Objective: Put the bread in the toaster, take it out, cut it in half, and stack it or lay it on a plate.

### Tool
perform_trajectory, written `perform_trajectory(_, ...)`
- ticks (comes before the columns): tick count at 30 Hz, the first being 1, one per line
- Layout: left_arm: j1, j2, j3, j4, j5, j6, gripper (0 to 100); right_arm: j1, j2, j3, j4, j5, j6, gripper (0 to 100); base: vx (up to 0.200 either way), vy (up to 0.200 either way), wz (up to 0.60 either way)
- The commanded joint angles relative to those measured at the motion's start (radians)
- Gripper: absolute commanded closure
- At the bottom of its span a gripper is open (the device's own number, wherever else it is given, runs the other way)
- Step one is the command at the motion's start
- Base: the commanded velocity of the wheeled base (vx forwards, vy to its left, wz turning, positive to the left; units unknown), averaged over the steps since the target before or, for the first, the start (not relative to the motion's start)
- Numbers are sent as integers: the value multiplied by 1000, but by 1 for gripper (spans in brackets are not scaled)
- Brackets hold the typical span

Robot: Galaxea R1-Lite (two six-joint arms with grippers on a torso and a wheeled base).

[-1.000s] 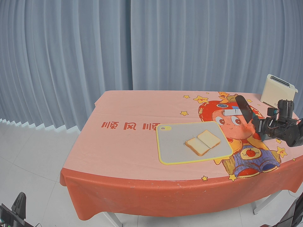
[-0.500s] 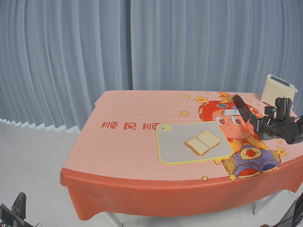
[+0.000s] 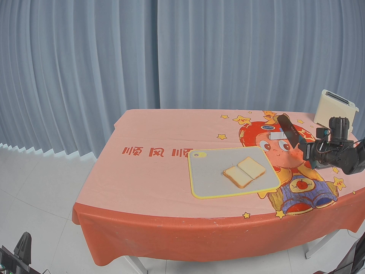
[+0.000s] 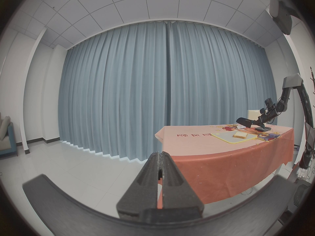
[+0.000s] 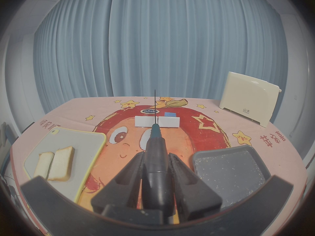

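Observation:
Two halves of a bread slice [image 3: 243,171] lie side by side on a grey cutting board with a yellow rim [image 3: 205,172]; the right wrist view has the bread [image 5: 55,164] on the same board [image 5: 78,141]. My right gripper [image 3: 307,151] hovers over the table's right part, shut on a dark knife handle [image 5: 157,167]. The black blade [image 3: 288,130] points up and away. A cream toaster [image 3: 335,113] stands at the far right corner. A dark grey plate [image 5: 229,174] lies just beside that gripper. My left gripper [image 4: 160,171] is shut and empty, low beside the table.
A white block with a blue piece [image 5: 157,121] lies on the orange printed tablecloth [image 3: 152,172] under the knife blade. The cloth's left half is bare. Blue curtains hang behind the table.
My right gripper has moved slightly left and toward the far side with the knife, its blade staying raised. The bread, the board and the left arm have not moved.

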Motion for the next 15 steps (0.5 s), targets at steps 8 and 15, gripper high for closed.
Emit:
perform_trajectory(8, 0, -1, 18, 0, 0, 0, 100, -5, 13, -20, -1, -9, -5, 100, 0, 0, 0)
perform_trajectory(15, 0, -1, 18, 0, 0, 0, 100, 0, 18, -18, 1, -9, -5, 100, 0, 0, 0)
